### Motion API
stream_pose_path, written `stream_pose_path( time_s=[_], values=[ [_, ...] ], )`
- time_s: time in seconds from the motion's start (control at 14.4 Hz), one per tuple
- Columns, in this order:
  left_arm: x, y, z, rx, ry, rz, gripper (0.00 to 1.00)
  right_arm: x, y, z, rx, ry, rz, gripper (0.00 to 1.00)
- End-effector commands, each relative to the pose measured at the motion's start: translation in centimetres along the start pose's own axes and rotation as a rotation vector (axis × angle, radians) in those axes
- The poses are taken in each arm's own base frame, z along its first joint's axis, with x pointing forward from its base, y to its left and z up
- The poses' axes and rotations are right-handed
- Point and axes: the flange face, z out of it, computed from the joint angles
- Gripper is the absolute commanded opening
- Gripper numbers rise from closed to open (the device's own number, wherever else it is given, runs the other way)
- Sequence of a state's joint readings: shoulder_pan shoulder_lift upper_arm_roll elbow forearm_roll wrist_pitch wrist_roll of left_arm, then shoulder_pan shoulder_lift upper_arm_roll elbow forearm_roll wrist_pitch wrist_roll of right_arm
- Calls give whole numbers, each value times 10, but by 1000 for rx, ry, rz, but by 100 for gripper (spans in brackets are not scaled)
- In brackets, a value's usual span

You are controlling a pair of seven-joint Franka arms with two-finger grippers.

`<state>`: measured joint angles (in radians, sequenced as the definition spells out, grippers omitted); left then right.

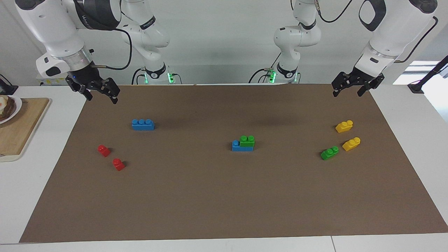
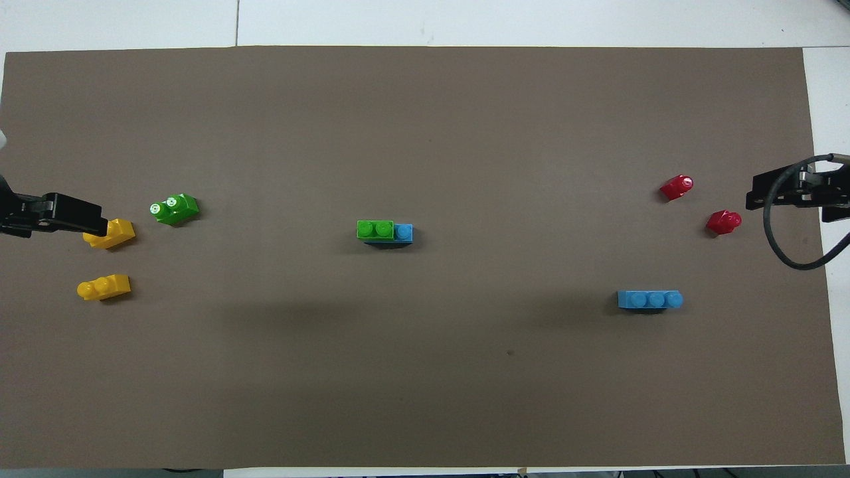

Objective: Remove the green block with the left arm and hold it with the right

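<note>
The green block [image 1: 247, 140] [image 2: 374, 229] is stacked on a three-stud blue brick [image 1: 236, 146] [image 2: 403, 232] in the middle of the brown mat. It covers the brick's end toward the left arm's side. My left gripper [image 1: 347, 93] [image 2: 66, 214] hangs open and empty above the mat's short end on its own side, apart from the block. My right gripper [image 1: 101, 98] [image 2: 787, 192], with the silver wrist band, hangs open and empty above the mat's other short end.
A flatter green brick [image 1: 329, 153] and two yellow bricks [image 1: 344, 126] [image 1: 351, 144] lie toward the left arm's end. A loose blue brick [image 1: 143, 124] and two red pieces [image 1: 104, 150] [image 1: 118, 164] lie toward the right arm's end. A wooden board [image 1: 21, 129] lies off the mat there.
</note>
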<state>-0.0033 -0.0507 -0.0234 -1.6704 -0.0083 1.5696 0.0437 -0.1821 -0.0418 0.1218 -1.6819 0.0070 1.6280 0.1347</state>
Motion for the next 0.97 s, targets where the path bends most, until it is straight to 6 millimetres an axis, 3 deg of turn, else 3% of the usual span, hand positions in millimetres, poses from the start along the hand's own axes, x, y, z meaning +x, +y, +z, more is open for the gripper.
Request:
stream_pose_path(
  time_s=[0.0,0.56,0.9],
  values=[
    [-5,-2,-1,19,9,2,100,-5,-5,-4,-4,9,-51,100],
    [-5,-2,-1,19,12,-1,100,-6,-7,-3,-5,8,-129,100],
    [-18,-3,24,20,15,-8,100,-6,-8,-3,-5,8,-163,100]
  ],
)
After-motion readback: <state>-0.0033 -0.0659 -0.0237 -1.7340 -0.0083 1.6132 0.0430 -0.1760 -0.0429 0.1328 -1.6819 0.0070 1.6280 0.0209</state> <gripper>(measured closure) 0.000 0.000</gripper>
